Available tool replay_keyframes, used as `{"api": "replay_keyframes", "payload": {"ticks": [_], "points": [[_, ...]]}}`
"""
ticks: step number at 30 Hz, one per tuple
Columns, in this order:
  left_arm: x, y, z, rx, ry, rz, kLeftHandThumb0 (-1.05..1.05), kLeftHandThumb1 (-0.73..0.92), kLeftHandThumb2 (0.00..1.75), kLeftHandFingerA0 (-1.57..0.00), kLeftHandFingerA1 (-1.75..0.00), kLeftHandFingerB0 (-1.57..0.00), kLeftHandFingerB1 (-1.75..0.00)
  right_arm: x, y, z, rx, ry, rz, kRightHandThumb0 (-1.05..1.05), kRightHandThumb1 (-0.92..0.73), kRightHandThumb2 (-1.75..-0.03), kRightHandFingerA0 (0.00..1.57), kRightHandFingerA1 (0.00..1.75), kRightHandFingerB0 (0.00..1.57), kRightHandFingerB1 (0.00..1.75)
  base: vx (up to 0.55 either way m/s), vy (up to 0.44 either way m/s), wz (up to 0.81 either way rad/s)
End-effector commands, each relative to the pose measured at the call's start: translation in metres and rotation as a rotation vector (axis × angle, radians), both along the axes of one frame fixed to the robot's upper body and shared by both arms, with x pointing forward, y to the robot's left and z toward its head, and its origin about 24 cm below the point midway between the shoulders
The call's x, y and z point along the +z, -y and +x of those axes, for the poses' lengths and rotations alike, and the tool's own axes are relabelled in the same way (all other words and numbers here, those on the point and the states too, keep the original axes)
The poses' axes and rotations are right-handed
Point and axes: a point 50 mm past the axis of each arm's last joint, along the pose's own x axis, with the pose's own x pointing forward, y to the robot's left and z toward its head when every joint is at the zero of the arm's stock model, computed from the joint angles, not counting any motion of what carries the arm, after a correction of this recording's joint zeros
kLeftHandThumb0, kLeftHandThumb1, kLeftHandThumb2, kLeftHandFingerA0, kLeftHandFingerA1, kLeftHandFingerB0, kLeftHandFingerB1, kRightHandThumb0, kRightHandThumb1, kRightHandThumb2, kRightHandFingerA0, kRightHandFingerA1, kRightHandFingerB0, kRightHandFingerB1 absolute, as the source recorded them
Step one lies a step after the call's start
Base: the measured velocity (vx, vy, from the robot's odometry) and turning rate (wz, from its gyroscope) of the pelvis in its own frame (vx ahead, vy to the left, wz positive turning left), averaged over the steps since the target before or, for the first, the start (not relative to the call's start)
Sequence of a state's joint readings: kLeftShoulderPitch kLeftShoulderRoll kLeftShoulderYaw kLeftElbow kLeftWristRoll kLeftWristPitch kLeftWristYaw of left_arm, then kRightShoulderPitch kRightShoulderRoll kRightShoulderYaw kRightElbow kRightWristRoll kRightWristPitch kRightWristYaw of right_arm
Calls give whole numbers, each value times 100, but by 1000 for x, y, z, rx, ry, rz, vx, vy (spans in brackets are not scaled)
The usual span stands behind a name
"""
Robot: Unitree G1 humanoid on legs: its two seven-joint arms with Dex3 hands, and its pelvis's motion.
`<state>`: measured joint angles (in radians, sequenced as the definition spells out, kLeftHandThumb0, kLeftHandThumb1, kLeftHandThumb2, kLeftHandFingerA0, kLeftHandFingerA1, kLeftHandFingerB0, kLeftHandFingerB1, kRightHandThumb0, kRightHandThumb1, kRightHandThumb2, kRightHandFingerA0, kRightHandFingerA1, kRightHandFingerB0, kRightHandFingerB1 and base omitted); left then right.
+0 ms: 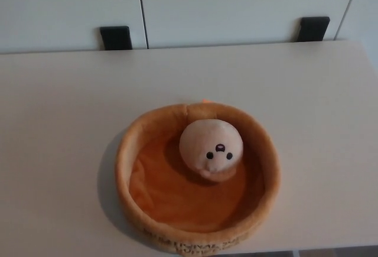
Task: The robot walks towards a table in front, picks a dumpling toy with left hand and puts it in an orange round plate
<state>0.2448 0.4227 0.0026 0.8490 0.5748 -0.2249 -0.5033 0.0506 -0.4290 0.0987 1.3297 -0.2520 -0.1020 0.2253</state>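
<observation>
- You see the dumpling toy (pixel 211 149) already lying inside the orange round plate (pixel 133 150), toward one o'clock of its floor, face turned to six o'clock.
- You see neither hand in the head view, so you cannot tell their state or which is nearer.
- The toy is round, with no long axis; the placement looks done.
- The plate sits near the white table (pixel 59 109) edge at six o'clock.

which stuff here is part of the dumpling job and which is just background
Part of the job:
- dumpling toy, lying inside the plate
- orange round plate, on the table

Just there:
- white table
- white cabinet doors behind it
- two black brackets at the table's far edge

Neither hand is in view.
</observation>
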Motion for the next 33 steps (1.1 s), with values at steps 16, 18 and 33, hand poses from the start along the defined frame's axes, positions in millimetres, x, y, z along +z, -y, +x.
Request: {"api": "replay_keyframes", "payload": {"ticks": [16,18,33], "points": [[-15,-26,-33,216,-18,227,-37,69,59,-51,-52,-40,-39,3,4,-6,51,-13,23,-27,-63,-59,74,46,59,41,0,0,0],[-15,-27,-31,204,-22,224,-38,71,61,-46,-48,-37,-38,2,3,-6,28,-8,25,-27,-62,-58,75,46,60,41,0,0,0],[-12,-26,-7,175,19,220,-38,71,61,-52,-50,-41,-39,5,5,8,50,15,9,-29,-62,-58,77,46,61,40,0,0,0]]}}
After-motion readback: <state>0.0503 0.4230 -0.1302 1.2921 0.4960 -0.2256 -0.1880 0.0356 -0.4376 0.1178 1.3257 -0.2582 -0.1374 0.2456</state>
